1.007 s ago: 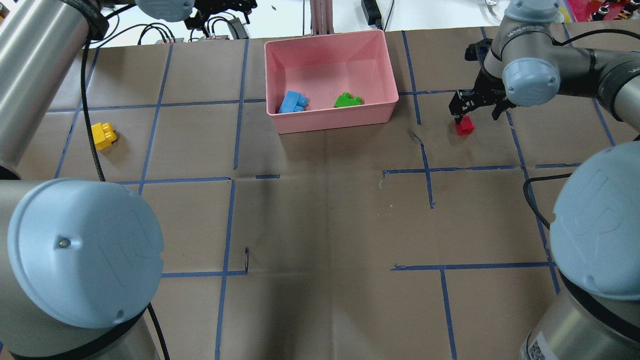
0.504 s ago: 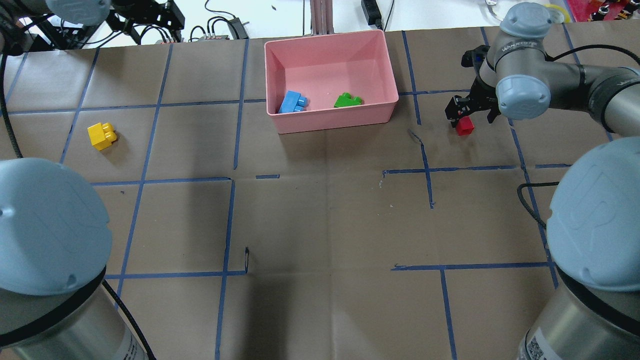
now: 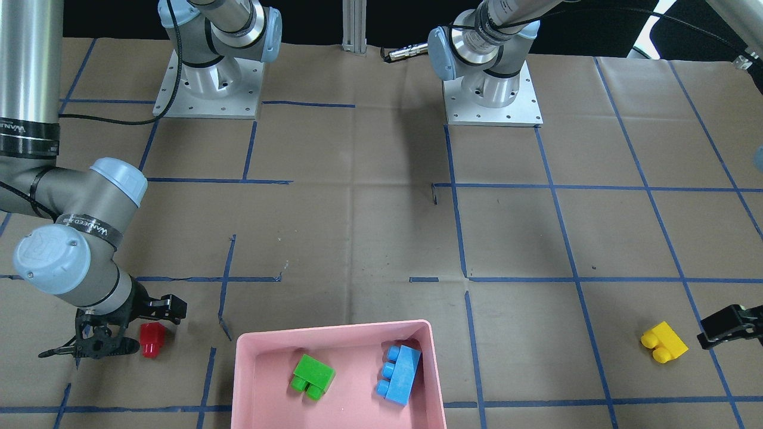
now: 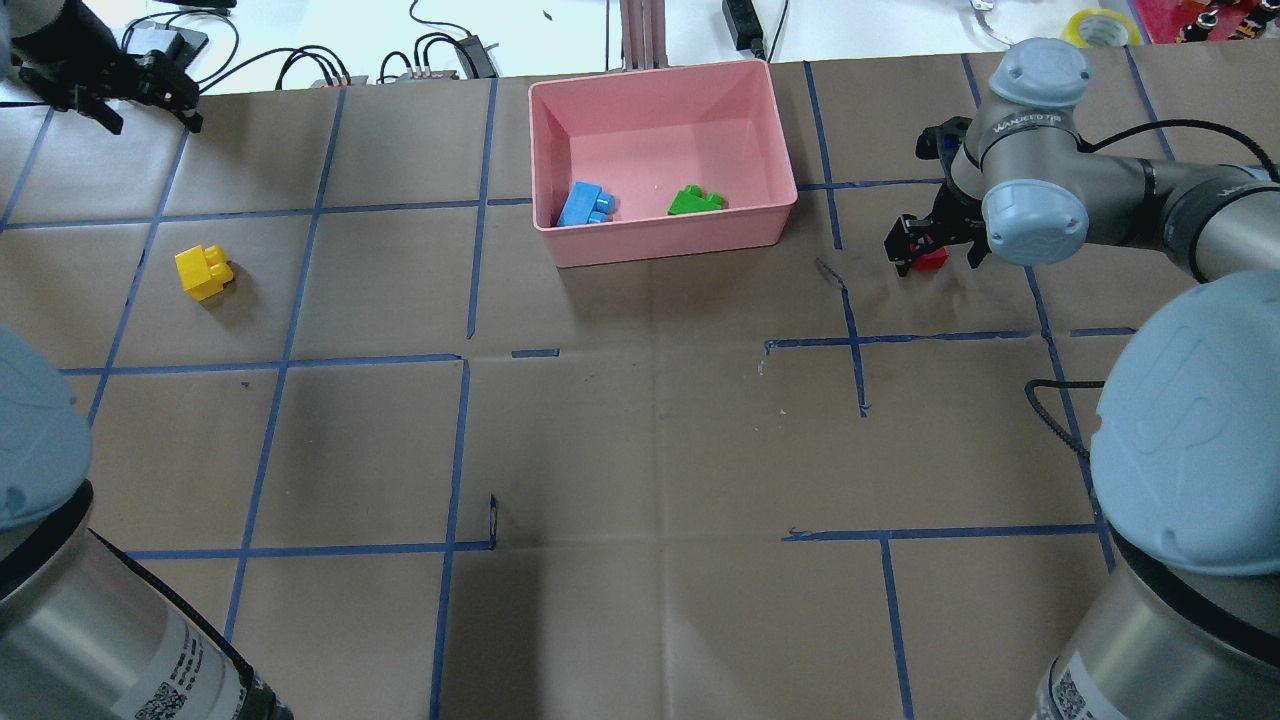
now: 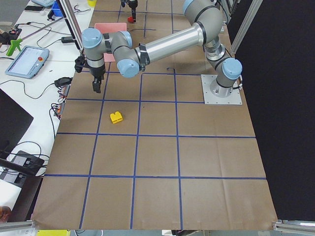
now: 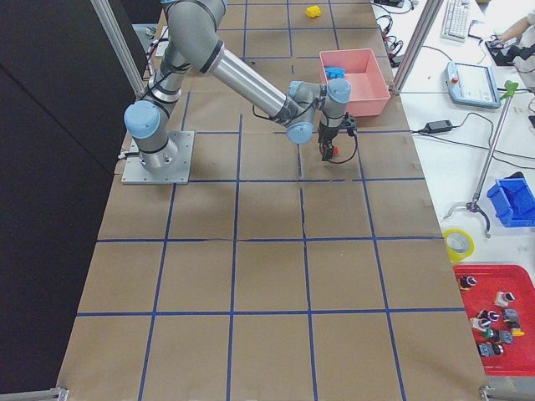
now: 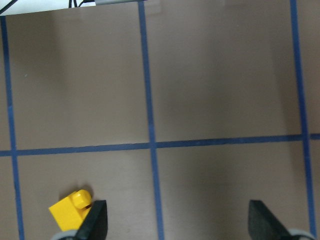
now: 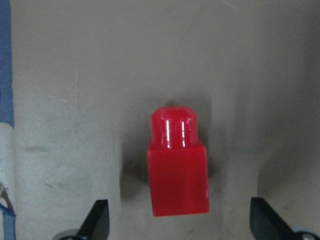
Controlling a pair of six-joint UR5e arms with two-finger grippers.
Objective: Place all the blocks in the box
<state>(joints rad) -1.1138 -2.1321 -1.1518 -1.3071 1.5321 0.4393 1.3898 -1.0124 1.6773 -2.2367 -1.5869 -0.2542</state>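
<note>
The right tool (image 8: 179,220) is spread wide and has hold of nothing. Its two dark fingertips (image 8: 99,220) stand on either side of the small red studded plastic brick (image 8: 177,165), with bare paper showing on both sides. The brick sits about midway between them on the brown paper worktop (image 4: 640,440), its stud end toward the top of the wrist view. The tips are just above the worktop.

The step in hand looks like the grasp of this red brick. To do it well, the tool should be low enough for the pads to meet the flat side faces below the stud, and should stay centred so that neither finger nudges the brick first and turns it. Once the grip is firm, the lift should clear the raised rim.

The shallow pink plastic box (image 4: 665,245) stands well apart from the brick, toward the middle of the worktop. It already holds the light blue studded brick (image 4: 585,204) and the green studded brick (image 4: 695,201); the bare floor behind them looks the safest drop spot.

The left tool (image 7: 180,220) is also wide open and empty. The yellow studded brick (image 7: 70,210) lies on the worktop well below its fingertips and off to one side, so the tool would need to come down a long way and shift sideways before closing.
</note>
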